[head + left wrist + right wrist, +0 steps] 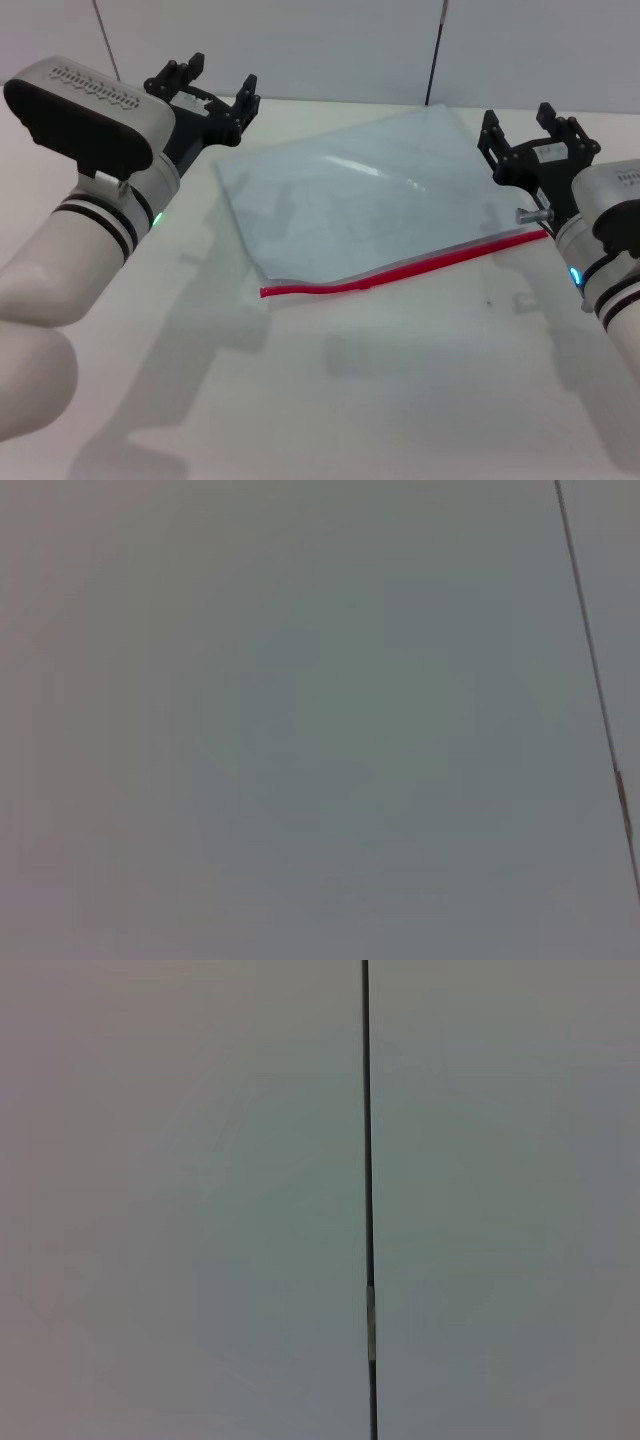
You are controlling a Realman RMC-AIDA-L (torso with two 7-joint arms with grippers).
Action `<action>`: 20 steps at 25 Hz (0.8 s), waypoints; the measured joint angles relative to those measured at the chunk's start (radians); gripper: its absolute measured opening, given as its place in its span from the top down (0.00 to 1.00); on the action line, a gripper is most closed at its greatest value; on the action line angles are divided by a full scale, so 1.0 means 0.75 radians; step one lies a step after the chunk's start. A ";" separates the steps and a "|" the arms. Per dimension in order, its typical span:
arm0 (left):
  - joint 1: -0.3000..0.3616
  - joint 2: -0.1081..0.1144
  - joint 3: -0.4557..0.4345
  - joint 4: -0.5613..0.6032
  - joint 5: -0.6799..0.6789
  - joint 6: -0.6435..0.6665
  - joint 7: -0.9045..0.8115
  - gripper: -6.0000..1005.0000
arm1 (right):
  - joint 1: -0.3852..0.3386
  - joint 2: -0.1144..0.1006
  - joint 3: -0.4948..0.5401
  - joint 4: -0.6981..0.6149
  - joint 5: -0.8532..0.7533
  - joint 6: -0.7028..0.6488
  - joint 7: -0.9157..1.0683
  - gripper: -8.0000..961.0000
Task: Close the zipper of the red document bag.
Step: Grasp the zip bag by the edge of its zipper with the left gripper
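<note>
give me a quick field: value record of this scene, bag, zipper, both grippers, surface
bag: red document bag, flat on the table, translucent pale blue-grey
zipper: zipper along the bag's near edge, red strip, slightly wavy toward the robot's left end
left gripper: left gripper open, raised near the bag's far left corner, not touching it
right gripper: right gripper open, raised by the bag's right side near the zipper's right end
surface: white table
wrist views: only a plain wall with a thin dark line
contact: neither gripper holds anything

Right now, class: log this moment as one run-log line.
left gripper: open, raised by bag's far left corner | right gripper: open, above bag's right edge | red document bag: flat on table | zipper: untouched
</note>
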 joint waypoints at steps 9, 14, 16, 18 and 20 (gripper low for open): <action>0.004 -0.001 -0.002 0.002 -0.005 -0.002 0.000 0.34 | -0.011 0.003 0.009 -0.003 0.000 0.037 -0.003 0.29; 0.013 -0.001 0.000 0.030 -0.004 0.000 0.000 0.34 | -0.013 0.004 0.009 -0.003 0.000 0.041 -0.006 0.29; 0.019 0.001 -0.001 0.047 0.001 0.009 0.000 0.34 | -0.013 0.003 0.009 -0.002 0.000 0.041 -0.004 0.29; 0.018 0.003 -0.002 0.056 0.003 0.023 0.000 0.34 | -0.013 0.003 0.011 -0.001 0.000 0.041 -0.002 0.29; 0.017 0.006 -0.002 0.071 0.005 0.054 0.002 0.34 | -0.013 0.002 0.012 -0.001 0.000 0.041 -0.002 0.29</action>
